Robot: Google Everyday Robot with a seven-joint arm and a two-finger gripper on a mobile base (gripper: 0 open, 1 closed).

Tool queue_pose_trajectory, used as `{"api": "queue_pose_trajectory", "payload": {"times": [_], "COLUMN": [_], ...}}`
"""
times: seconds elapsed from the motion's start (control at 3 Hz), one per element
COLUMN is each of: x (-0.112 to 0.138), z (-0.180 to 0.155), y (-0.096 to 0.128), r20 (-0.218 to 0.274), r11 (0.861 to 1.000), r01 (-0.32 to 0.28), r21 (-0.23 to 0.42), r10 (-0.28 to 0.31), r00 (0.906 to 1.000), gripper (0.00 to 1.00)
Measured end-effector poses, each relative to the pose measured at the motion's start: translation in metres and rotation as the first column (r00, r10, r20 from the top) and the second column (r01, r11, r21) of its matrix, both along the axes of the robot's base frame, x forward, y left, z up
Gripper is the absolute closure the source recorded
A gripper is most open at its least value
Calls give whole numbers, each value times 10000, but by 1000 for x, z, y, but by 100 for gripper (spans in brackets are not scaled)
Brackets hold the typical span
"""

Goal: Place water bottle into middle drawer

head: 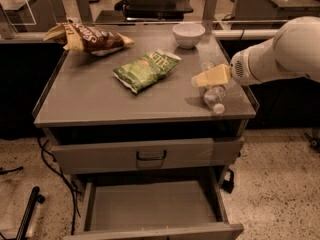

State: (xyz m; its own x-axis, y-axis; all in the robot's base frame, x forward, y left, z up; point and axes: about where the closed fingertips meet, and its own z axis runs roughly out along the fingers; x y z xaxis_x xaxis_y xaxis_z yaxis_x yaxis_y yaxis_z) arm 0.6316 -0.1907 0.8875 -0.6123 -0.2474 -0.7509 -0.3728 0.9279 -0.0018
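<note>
The water bottle (214, 96) lies on its side near the right front corner of the cabinet top (95, 96), its white cap pointing toward the front edge. My gripper (212, 76), pale yellow, reaches in from the right on a white arm and sits right over the bottle's upper part, covering some of it. The middle drawer (150, 204) is pulled open low at the front, with a bare grey floor. Above it is a closed drawer front with a black bar handle (150, 156).
A green chip bag (145, 70) lies in the middle of the top. A brown chip bag (90, 37) lies at the back left. A white bowl (188, 34) stands at the back, right of centre. Black cables (55, 169) hang at the cabinet's left side.
</note>
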Motion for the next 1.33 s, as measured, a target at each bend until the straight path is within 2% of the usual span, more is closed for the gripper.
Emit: {"api": "queue_pose_trajectory", "payload": {"times": [0.67,1.33], "x": [10,19], "z": [-8,-35], "y": [11,23], "r20": [-216,-741], "r11": [9979,9974], "r01": [-255,-460], "r21": [591,554], "r10": [269,500], "r00": [9994,9960], "gripper": [0,0]}}
